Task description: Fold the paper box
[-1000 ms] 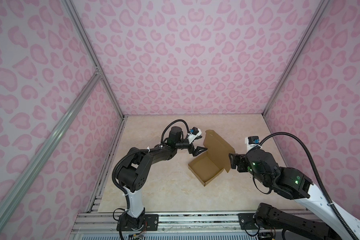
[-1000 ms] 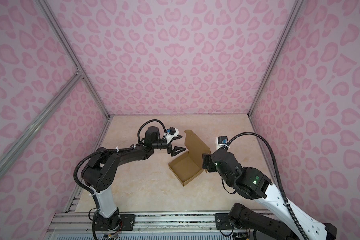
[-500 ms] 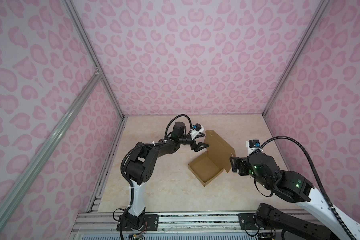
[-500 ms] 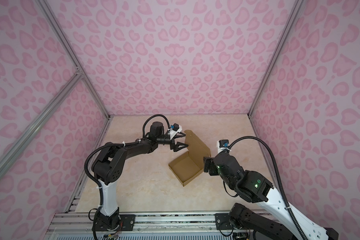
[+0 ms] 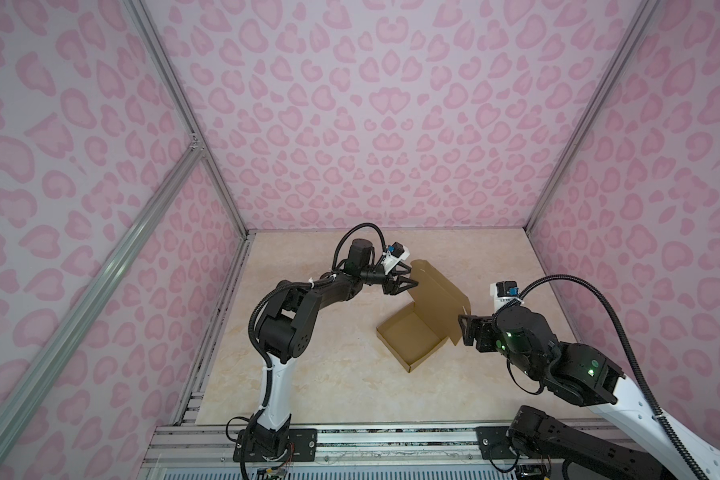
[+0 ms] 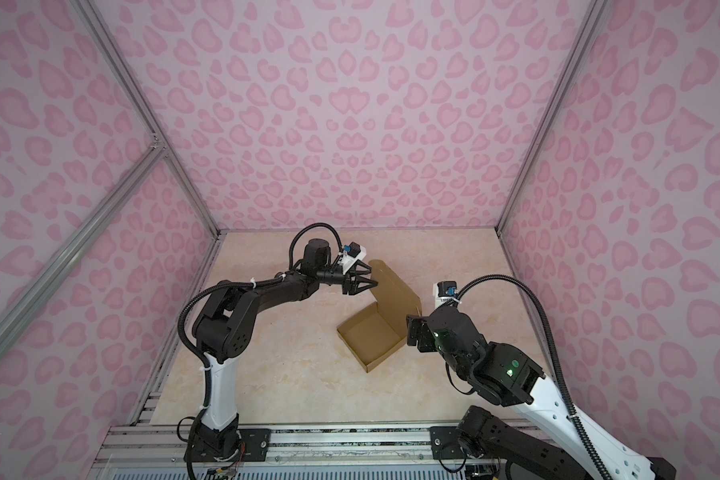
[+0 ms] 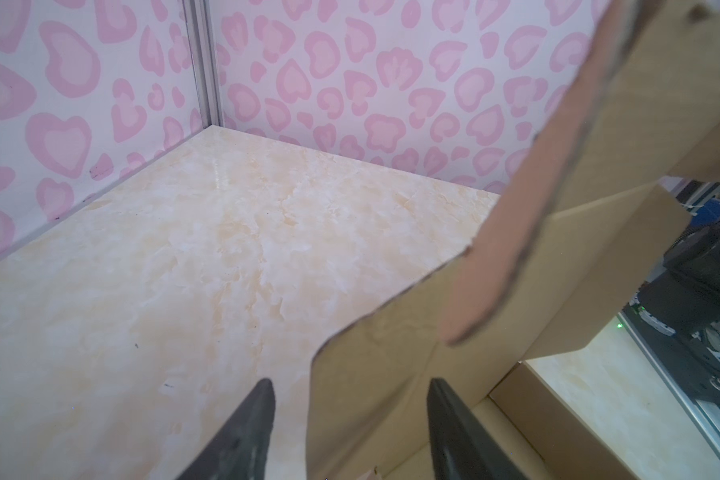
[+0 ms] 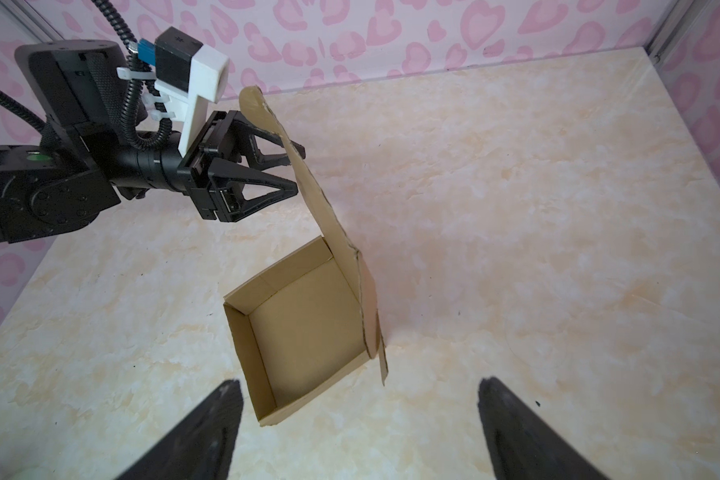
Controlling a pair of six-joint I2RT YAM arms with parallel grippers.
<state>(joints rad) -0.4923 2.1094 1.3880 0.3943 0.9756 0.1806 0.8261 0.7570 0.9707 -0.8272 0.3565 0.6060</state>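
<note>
Paper box (image 5: 410,336) sits near the centre of the beige marbled surface (image 5: 308,365), between the two arms.

Tray (image 8: 308,332) is formed: four walls up, open side facing upward, nothing inside. It is square and sits turned diamond-wise to the surface edges, one corner pointing toward the near edge in both top views.

Lid (image 5: 437,291) stands close to upright off the tray's far-right wall. Its long axis, hinge line and free edge alike, runs diagonally from far-left to near-right in both top views. A small side tab (image 8: 376,332) hangs at the lid's near end.

Left end effector (image 6: 371,275) reaches in roughly level at the lid's far end, jaws apart and straddling the lid's edge. In the left wrist view the cardboard lies between the fingers. One finger (image 7: 246,428) shows a clear strip of surface between it and the sheet; whether the other touches the sheet cannot be told. Not clamped.

Right end effector (image 8: 358,382) hovers high above the surface, well clear of the box, jaws wide apart, holding nothing. The right wrist view shows no contact with the box.
</note>
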